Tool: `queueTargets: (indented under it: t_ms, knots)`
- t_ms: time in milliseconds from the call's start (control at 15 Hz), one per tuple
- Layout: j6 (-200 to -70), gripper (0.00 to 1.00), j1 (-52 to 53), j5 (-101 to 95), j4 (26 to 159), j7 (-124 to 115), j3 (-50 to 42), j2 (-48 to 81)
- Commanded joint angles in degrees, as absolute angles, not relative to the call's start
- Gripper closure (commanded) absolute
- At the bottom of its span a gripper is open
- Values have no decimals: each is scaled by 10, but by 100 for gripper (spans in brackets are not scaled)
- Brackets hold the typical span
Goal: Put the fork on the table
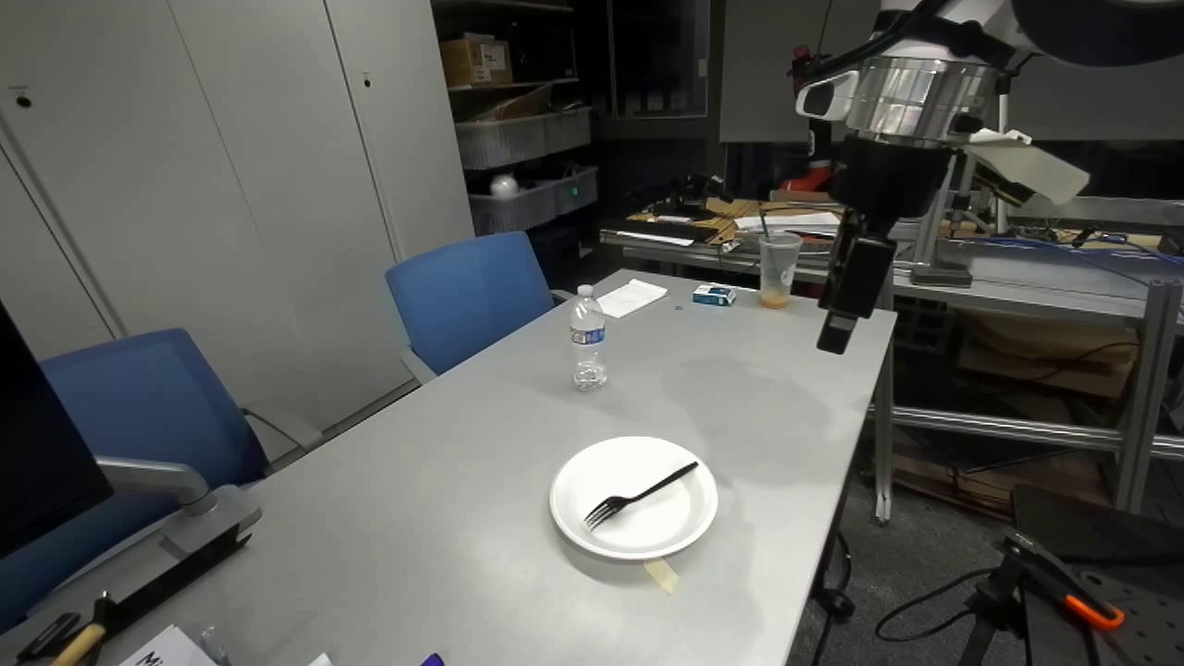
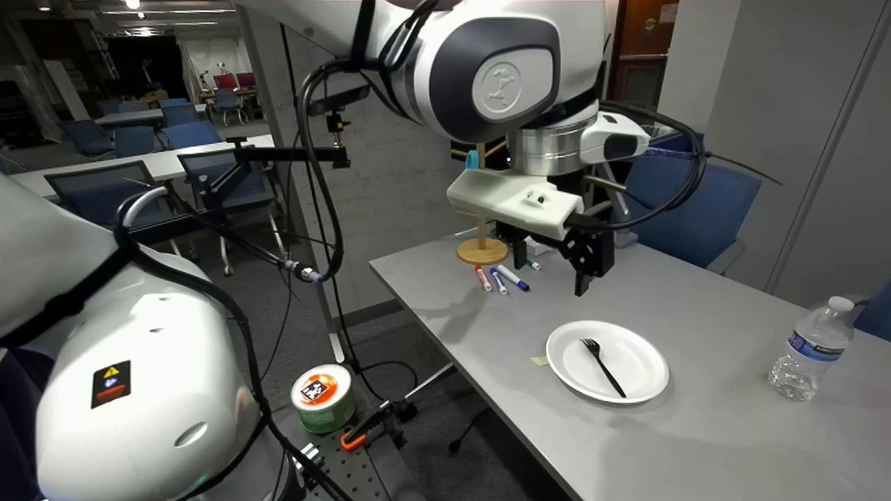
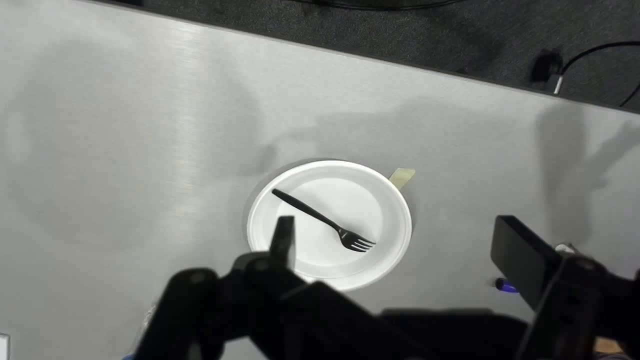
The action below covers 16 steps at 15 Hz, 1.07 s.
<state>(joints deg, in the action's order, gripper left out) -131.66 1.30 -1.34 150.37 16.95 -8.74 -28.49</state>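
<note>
Claw [image 2: 550,278] spread, holding nothing, above counter [image 1: 444,518]. Fork [image 3: 324,219] lies on white plate [image 3: 357,200], tines right, handle left in wrist view. Risks: closing too high likely misses thin handle; pressing down on rim could tip plate, sliding fork; early release might leave fork straddling rim.

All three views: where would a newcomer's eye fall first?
Probably on the bulky white robot arm, looming over the long light grey table in an exterior view, its black two-fingered gripper open. Next comes the small black fork, stark against the round white plate it lies on, near the wrist view's centre. A clear, blue-labelled plastic bottle stands upright on the table, apart from the plate.
</note>
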Motion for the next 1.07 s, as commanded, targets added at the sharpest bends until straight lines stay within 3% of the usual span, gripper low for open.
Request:
queueTargets:
  t_ms: [0,1000]
  knots:
    - [-1329,0,26,-16,1466,207,-76,-240]
    - [-1404,0,58,-9,1435,256,-36,-133]
